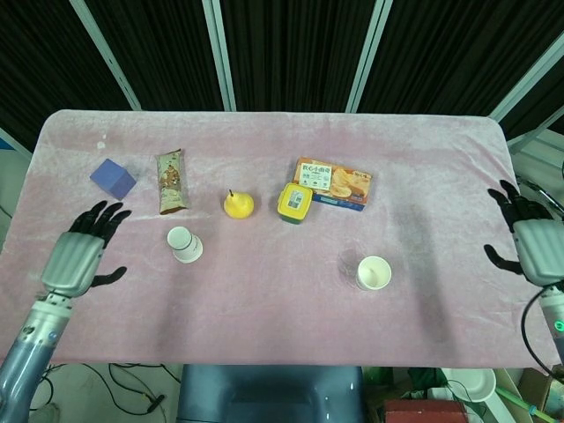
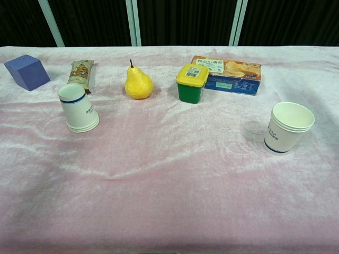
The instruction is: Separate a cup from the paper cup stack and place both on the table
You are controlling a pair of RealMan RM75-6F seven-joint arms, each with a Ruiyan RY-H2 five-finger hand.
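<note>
A white paper cup with a blue band (image 1: 183,244) (image 2: 78,108) stands upside down at the left of the pink table. A second stack of white cups (image 1: 373,272) (image 2: 287,127) stands mouth up at the right. My left hand (image 1: 81,251) hovers open with fingers spread, well to the left of the inverted cup. My right hand (image 1: 526,242) is open too, over the table's right edge, far from the upright cups. Neither hand shows in the chest view.
Behind the cups lie a blue cube (image 1: 113,179), a snack bar (image 1: 171,181), a yellow pear (image 1: 238,204), a green tub with a yellow lid (image 1: 294,203) and an orange-blue biscuit box (image 1: 333,181). The table's front half is bare pink cloth (image 2: 169,201).
</note>
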